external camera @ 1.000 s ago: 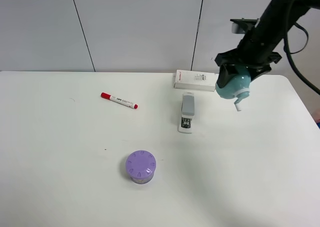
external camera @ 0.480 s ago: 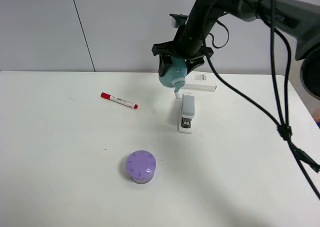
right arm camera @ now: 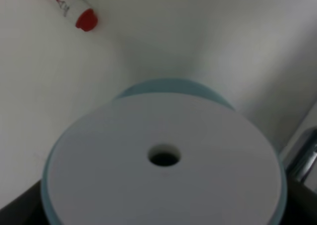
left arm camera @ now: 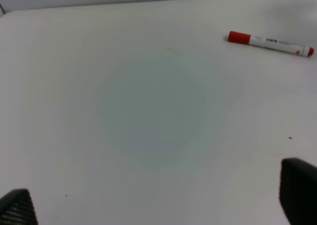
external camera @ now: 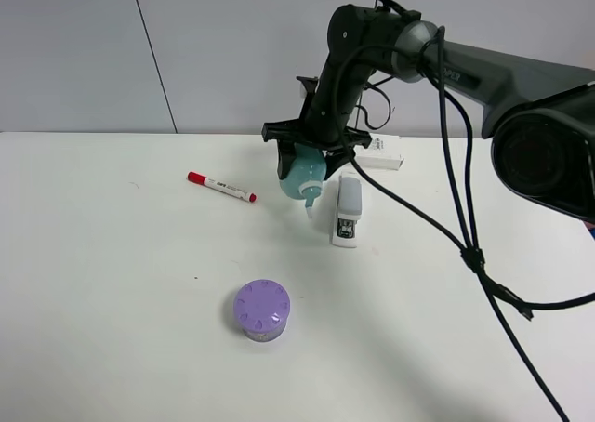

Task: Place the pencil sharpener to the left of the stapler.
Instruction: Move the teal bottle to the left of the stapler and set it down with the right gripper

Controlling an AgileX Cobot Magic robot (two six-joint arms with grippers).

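Exterior high view: right arm reaches in from the upper right of the frame and across the middle. Right pincer [external camera: 310, 154] is clenched on the pencil sharpener [external camera: 301, 173], one finger on each side of the teal body. The sharpener sits just above centre frame, white crank end pointing down toward the tabletop [external camera: 112, 283]. Whether the crank touches the surface cannot be told.

Stapler [external camera: 348, 208] lies flat just right of the sharpener, grey top up, long axis running toward the lower edge of the frame. The sharpener is close beside its far end, on its left side.

Red marker [external camera: 221, 187] lies left of the sharpener, apart from it, slanting down to the right. Purple round container [external camera: 261, 310] stands lower in the frame, left of centre, well apart from the rest. White box [external camera: 388, 158] lies behind the stapler, partly hidden by the arm.

Right wrist view: the frame is filled by the sharpener's [right arm camera: 163, 185] flat white end face with a small dark hole at centre and a teal rim round it. The marker's [right arm camera: 74, 7] red end shows at the upper left.

Left wrist view: left pincer [left arm camera: 157, 202] is released, its dark fingertips [left arm camera: 298, 195] spread to the two lower corners with nothing between them, over bare tabletop [left arm camera: 148, 111]. The marker [left arm camera: 270, 43] lies at the upper right.
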